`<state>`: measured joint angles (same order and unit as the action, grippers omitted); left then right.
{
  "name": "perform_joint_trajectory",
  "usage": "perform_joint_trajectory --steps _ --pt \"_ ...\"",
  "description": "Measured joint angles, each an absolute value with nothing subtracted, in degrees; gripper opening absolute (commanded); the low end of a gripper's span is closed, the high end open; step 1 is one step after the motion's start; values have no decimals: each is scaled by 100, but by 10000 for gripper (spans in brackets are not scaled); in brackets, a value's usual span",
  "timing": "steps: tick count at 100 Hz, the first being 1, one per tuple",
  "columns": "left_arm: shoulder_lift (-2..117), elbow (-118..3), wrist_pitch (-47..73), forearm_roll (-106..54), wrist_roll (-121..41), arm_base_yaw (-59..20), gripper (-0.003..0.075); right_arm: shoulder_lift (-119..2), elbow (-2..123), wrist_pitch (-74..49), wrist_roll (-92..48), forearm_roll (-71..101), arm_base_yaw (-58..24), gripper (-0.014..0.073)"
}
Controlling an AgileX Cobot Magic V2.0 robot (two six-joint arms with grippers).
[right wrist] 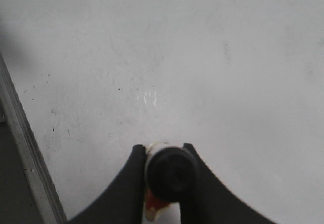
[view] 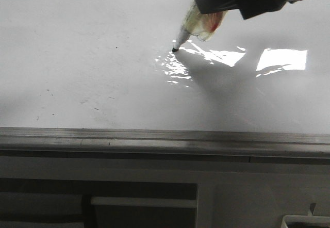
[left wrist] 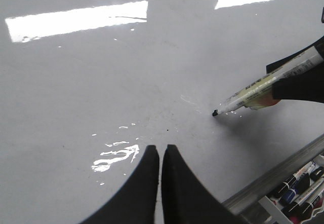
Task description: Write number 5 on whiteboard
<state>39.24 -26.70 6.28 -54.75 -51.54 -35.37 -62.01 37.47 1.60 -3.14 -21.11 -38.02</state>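
The whiteboard (view: 77, 58) is a glossy white surface with small dark specks, and it fills most of every view (left wrist: 101, 72) (right wrist: 228, 82). No number 5 shows on it. My right gripper (view: 219, 3) comes in from the upper right and is shut on a clear-bodied marker (view: 198, 24). The marker slants down to the left, with its black tip (view: 175, 49) at the board's surface. From the right wrist I see the marker's dark rear end (right wrist: 169, 173) clamped in that gripper (right wrist: 164, 150). My left gripper (left wrist: 161, 150) is shut with nothing in it, and hovers over the board to the side of the marker (left wrist: 258, 87).
A grey metal rail (view: 165, 140) runs along the board's near edge. It also shows in the left wrist view (left wrist: 273, 176) and the right wrist view (right wrist: 25, 148). Beyond the rail lies a tray of spare markers (left wrist: 298, 188). Bright lamp reflections (view: 281, 60) glare on the board.
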Motion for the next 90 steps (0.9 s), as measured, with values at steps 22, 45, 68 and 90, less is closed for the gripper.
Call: perform_joint_trajectory --steps 22,45,68,90 --pt "3924 -2670 628 -5485 -5154 -3537 -20 -6211 3765 131 -314 -2111 -3802 -41" --pt "3924 -2670 628 -5485 -5154 -3537 -20 -6211 3793 -37 -314 -2101 -3839 -41" --pt "3924 -2670 628 -5485 -5154 -3537 -20 -6368 3793 -262 -314 -2079 -4222 -41" --pt "3924 -2670 628 -5485 -5154 -3537 -20 -6427 3793 -262 -282 -2070 -4270 -41"
